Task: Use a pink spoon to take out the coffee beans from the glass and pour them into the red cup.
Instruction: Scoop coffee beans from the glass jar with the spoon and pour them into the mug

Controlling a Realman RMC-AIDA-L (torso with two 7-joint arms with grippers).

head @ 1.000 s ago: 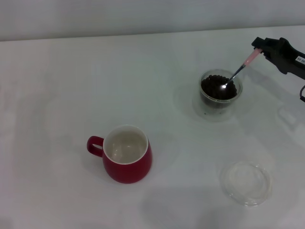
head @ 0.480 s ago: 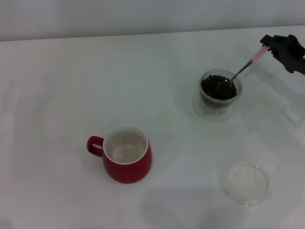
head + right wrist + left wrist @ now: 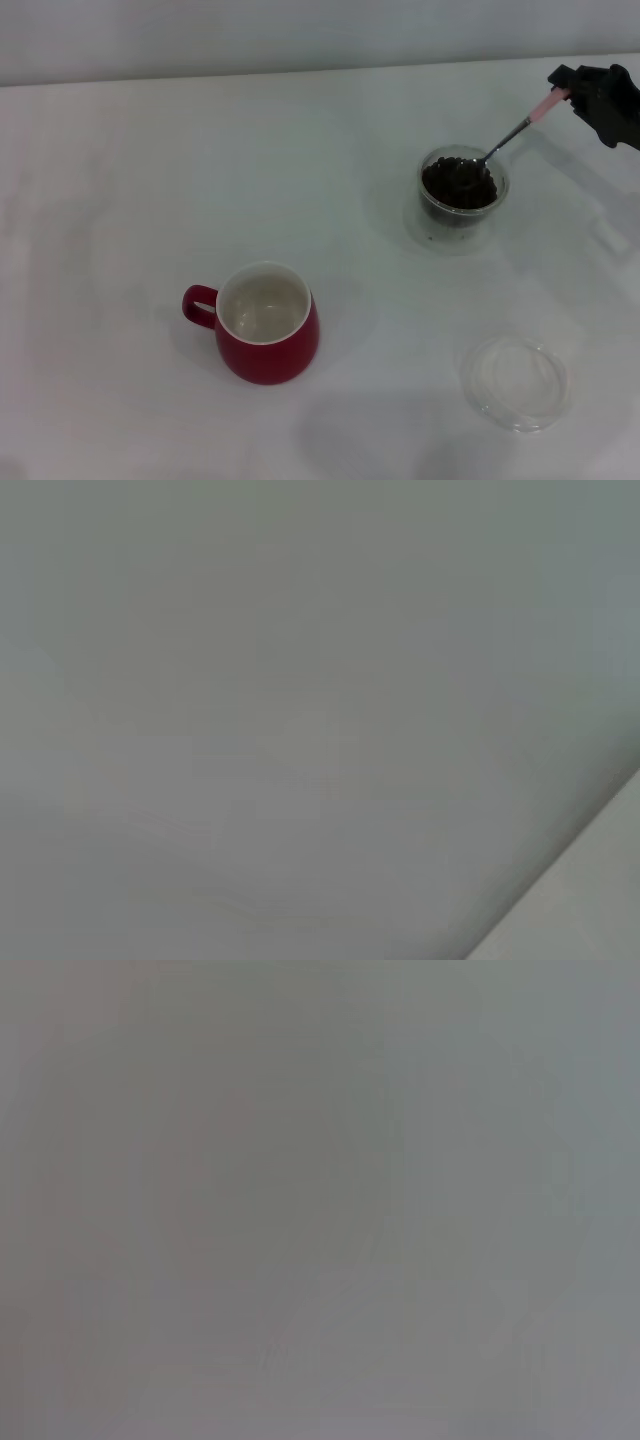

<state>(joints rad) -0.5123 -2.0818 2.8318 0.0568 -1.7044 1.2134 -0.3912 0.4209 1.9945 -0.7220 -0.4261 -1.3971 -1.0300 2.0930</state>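
Right gripper [image 3: 566, 88] clamps pink spoon [image 3: 510, 134] by handle end; bowl sits in beans [image 3: 456, 186] inside glass [image 3: 461, 192]. Spoon is light, stiff; beans prob. roll off. Red cup [image 3: 264, 324] well apart.

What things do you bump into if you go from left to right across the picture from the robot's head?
Red cup → glass full of coffee beans → pink spoon, its bowl in the beans → right gripper holding the spoon's handle.
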